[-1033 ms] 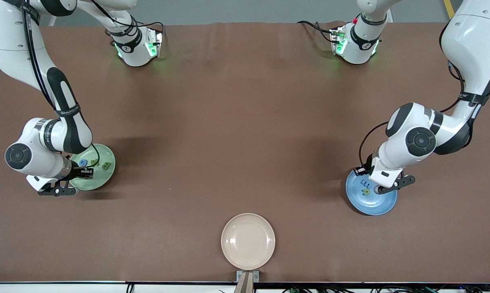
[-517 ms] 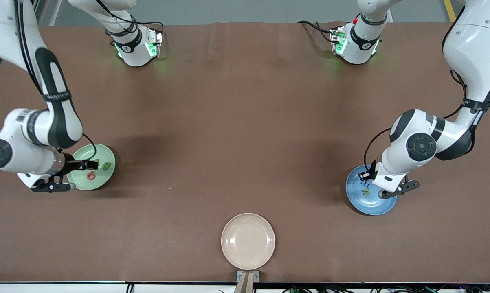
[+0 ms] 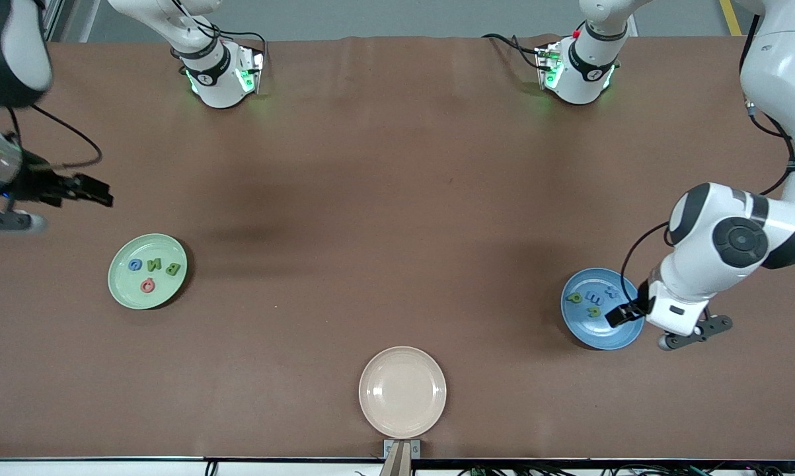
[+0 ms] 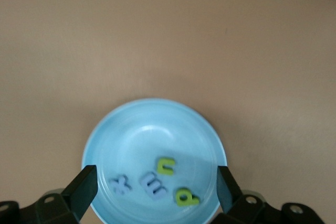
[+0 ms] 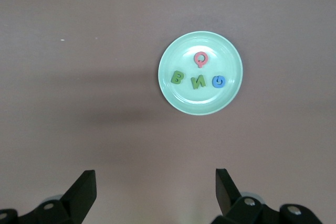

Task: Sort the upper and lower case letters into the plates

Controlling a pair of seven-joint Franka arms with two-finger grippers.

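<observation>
- Both hands had lifted off their plates and stood open, empty: right hand (image 3: pixel 96 192) over bare tabletop (image 3: pixel 397 198), left hand (image 3: pixel 625 312) over the blue plate (image 3: pixel 599 337).
- Four letters lay in the green plate (image 3: pixel 123 291), four in the blue; sorting looked finished.

The toy letters can be read. In the green plate (image 3: pixel 147 271) lie four big letters: a blue G (image 3: pixel 135 265), a green N (image 3: pixel 154 265), a green B (image 3: pixel 172 268) and a red Q (image 3: pixel 147 285). In the blue plate (image 3: pixel 595 330) lie four small letters: a green p (image 3: pixel 574 298), a blue m (image 3: pixel 595 296), a blue x (image 3: pixel 612 291) and a green n (image 3: pixel 594 311). There are small marks on the robot arms, but they are too tiny to read.
</observation>
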